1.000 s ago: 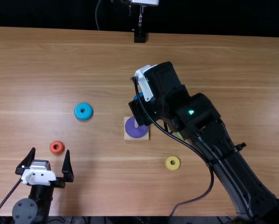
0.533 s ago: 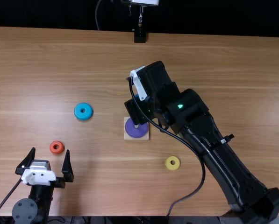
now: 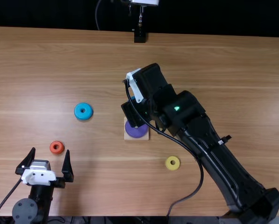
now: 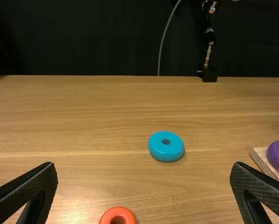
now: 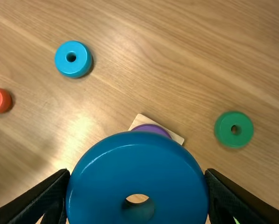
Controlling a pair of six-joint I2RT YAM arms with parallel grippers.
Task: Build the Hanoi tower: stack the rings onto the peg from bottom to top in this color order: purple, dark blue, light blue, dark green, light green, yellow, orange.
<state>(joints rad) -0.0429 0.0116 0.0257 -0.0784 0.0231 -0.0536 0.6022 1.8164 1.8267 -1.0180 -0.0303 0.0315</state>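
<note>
Jaws on my right gripper (image 3: 132, 113) are pinching the dark blue ring (image 5: 139, 163) near the purple ring (image 3: 136, 131), which is sitting on the wooden base (image 3: 126, 138); on my left gripper (image 3: 50, 150) they're standing spread.

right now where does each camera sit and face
Top view: above the near edge, looking steeply down and forward; left arm, right arm.
Left wrist view: left wrist, facing across the table; own open fingers.
Right wrist view: right wrist, facing down; own fingers gripping dark blue ring.
Wrist views share the light blue ring.
</note>
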